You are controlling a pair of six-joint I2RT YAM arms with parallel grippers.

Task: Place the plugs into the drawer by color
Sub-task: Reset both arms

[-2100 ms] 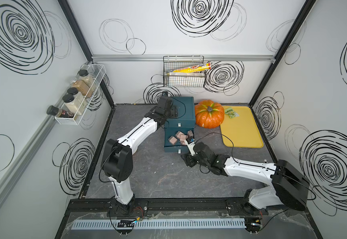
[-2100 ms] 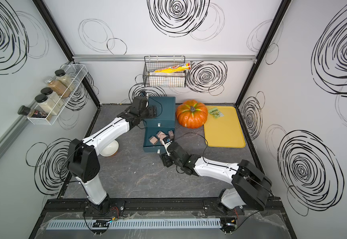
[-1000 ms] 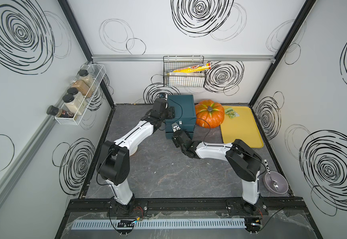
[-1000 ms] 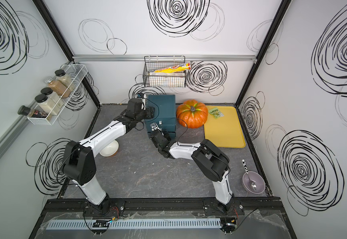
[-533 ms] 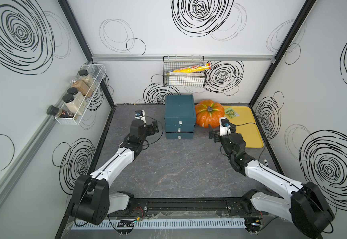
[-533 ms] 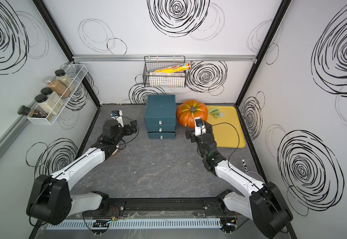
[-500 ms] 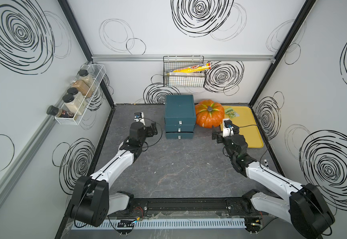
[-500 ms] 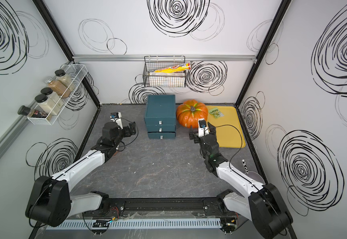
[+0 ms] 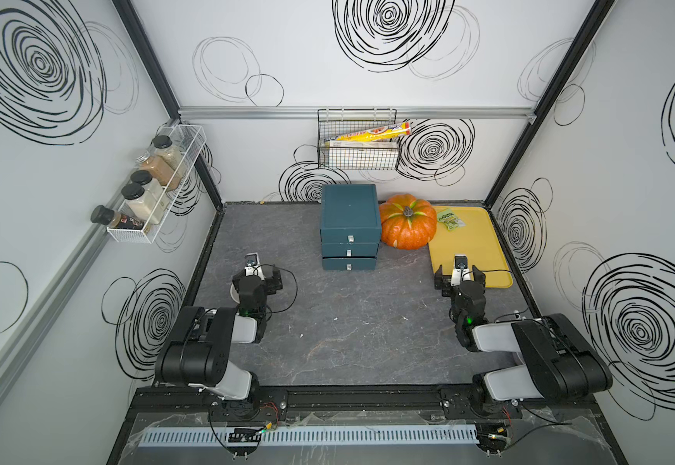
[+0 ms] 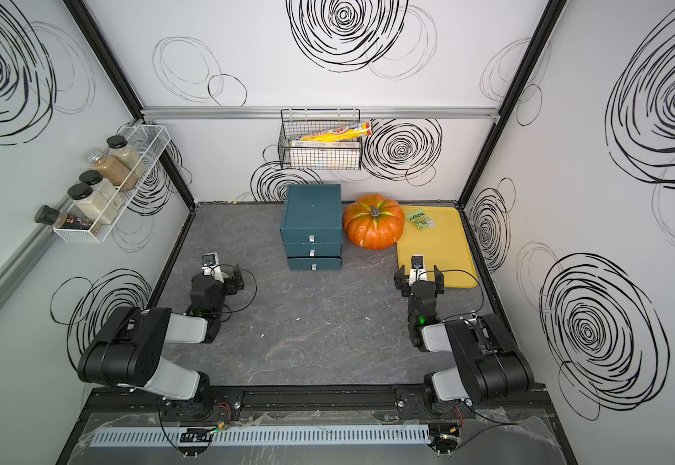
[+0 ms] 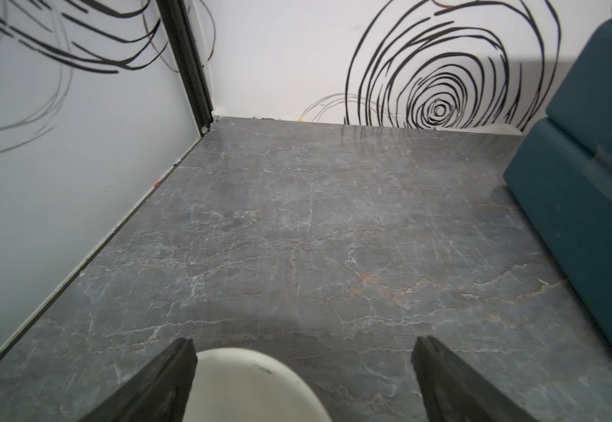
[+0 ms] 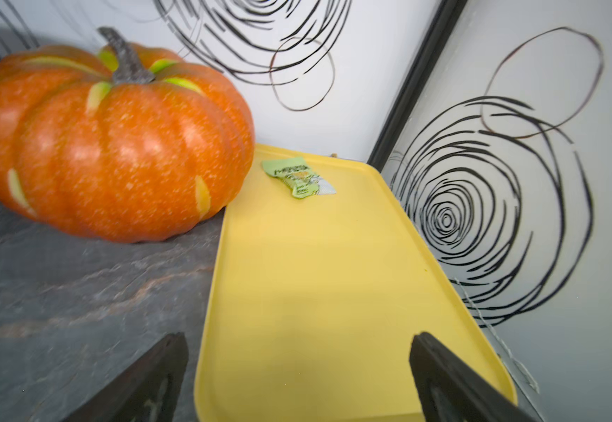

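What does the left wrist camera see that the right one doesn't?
Only left wrist: the white bowl and the open left gripper. Only right wrist: the orange pumpkin, the yellow tray holding a green packet, and the open right gripper. Both: the grey table, swirly walls, and maybe the teal drawer, plain in the left, a dark sliver in the right.

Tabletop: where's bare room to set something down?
Biggest bare patch: grey table from the drawer forward, between left gripper and right gripper. Also the back-left corner beside the drawer, and the yellow tray short of its green packet. Crowded: drawer, pumpkin and tray packed along the back.
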